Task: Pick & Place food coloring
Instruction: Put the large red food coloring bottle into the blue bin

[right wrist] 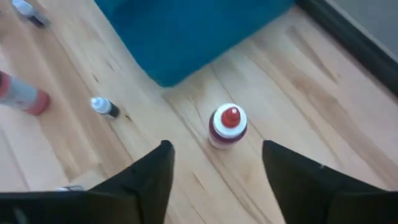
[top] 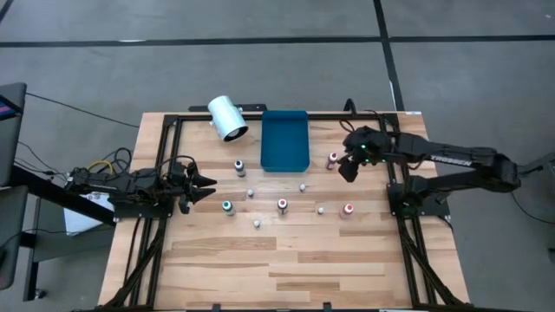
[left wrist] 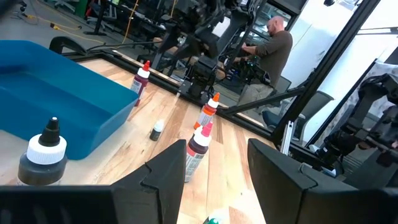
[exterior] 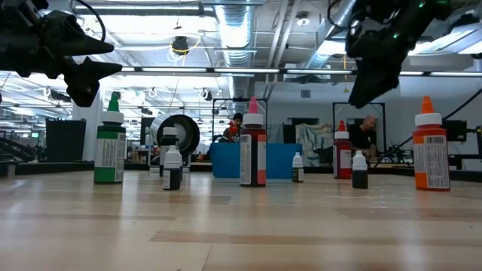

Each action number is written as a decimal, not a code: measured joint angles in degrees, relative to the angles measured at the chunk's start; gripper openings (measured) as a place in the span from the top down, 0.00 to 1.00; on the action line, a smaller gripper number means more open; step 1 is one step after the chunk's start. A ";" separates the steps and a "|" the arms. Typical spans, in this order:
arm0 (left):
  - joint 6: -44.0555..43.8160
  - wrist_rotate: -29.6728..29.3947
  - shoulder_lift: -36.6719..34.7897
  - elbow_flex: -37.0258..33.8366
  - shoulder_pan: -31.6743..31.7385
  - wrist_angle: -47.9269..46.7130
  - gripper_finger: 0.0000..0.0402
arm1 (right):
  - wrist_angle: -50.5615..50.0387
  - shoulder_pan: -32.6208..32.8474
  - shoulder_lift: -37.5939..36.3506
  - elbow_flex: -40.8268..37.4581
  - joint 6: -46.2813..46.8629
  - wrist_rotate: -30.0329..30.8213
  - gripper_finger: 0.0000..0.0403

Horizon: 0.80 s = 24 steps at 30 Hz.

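Several tiny food coloring bottles stand upright on their bases on the wooden table. They include a green-topped one [top: 227, 207], a pink-topped one [top: 282, 205], an orange-topped one [top: 348, 211] and a dark one with a white cap [top: 239, 166]. Tinier white-capped ones [top: 303, 186] stand between them. A dark bottle with a red tip [right wrist: 228, 124] stands near the blue tray's corner. My right gripper [right wrist: 216, 149] hangs open above and just beside this bottle [top: 332, 159], touching nothing. My left gripper [top: 211, 185] is open at the table's left, raised off the wood [exterior: 83, 68], with the green-topped bottle close by.
The blue rectangular tray [top: 285, 139] lies at the far middle of the table. A large white cylinder [top: 227, 118] lies on its side to the tray's left. A black frame [top: 165, 173] borders the table. Bare wood [top: 286, 269] stretches along the near side. People sit in the room beyond [left wrist: 273, 43].
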 joint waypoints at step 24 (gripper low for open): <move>0.00 0.04 0.01 0.00 0.00 0.00 0.59 | 8.05 -6.63 15.38 0.00 -7.91 0.12 0.33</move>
